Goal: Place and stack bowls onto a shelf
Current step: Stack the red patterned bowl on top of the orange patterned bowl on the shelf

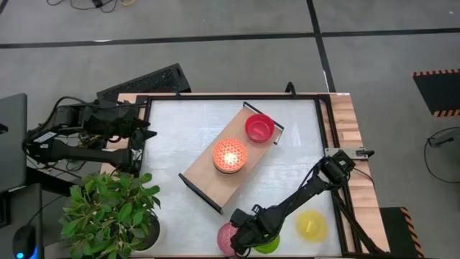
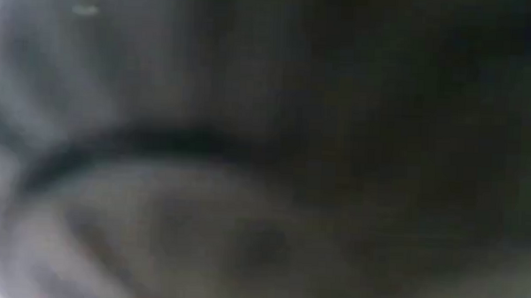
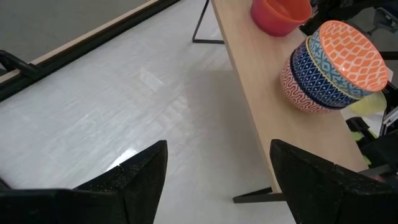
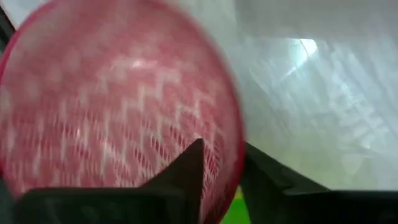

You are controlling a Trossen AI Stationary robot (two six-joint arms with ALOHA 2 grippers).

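The light-wood shelf lies diagonally on the white table. On it stand a plain red bowl and a stack of lattice bowls with an orange one on top. My right gripper is at the near edge, shut on a pink lattice bowl. Beside that bowl sit a green bowl, partly under the arm, and a yellow bowl. My left gripper waits open by the table's left edge, its fingers wide apart and aimed at the shelf. My right gripper has the pink lattice bowl by its rim, one finger inside the bowl and the other outside. The fingers come from above, slanting toward the table's left. Whether the bowl is lifted off the table I cannot tell.
A potted plant stands off the table's near left corner and a rough black board lies beyond the far left edge. The low view is blocked by something dark and close. White tabletop shows between the left gripper and the shelf.
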